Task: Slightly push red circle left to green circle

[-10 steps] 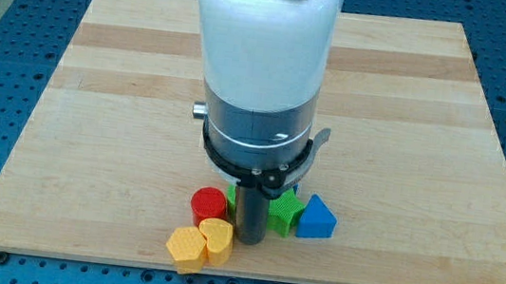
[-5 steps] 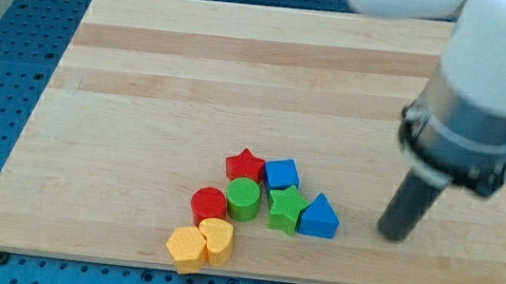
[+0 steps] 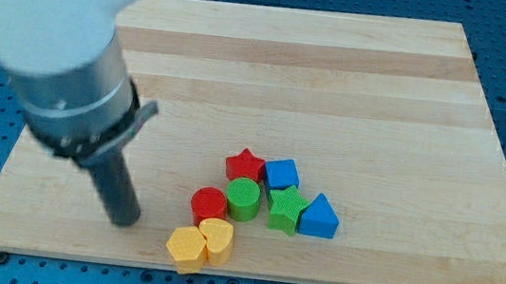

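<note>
The red circle (image 3: 209, 204) sits near the board's bottom edge, touching the green circle (image 3: 244, 199) on that block's left side. My tip (image 3: 123, 220) is at the view's lower left, well to the left of the red circle and apart from every block. The arm's white and grey body fills the view's upper left.
A red star (image 3: 245, 164), a blue cube (image 3: 281, 174), a green star (image 3: 285, 209) and a blue triangle (image 3: 319, 216) cluster around the green circle. A yellow heart (image 3: 216, 238) and a yellow hexagon (image 3: 186, 248) lie just below the red circle, near the wooden board's (image 3: 355, 87) bottom edge.
My tip swung from the middle of the cluster out to the right, then across to the view's lower left. The blocks have kept their places.
</note>
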You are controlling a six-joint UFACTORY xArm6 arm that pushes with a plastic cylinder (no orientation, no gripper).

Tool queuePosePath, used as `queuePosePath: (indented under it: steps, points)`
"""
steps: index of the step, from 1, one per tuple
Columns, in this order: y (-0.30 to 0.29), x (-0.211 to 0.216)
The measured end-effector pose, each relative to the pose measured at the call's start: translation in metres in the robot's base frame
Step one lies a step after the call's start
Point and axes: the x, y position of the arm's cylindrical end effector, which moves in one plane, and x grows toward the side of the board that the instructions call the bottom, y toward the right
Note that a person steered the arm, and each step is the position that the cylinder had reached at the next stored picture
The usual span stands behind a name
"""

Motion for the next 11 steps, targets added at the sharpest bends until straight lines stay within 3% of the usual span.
queuePosePath:
  steps: [1, 9, 11]
  points:
    - [0.001, 0.024]
    - [0.045, 0.023]
    - [0.064, 0.005]
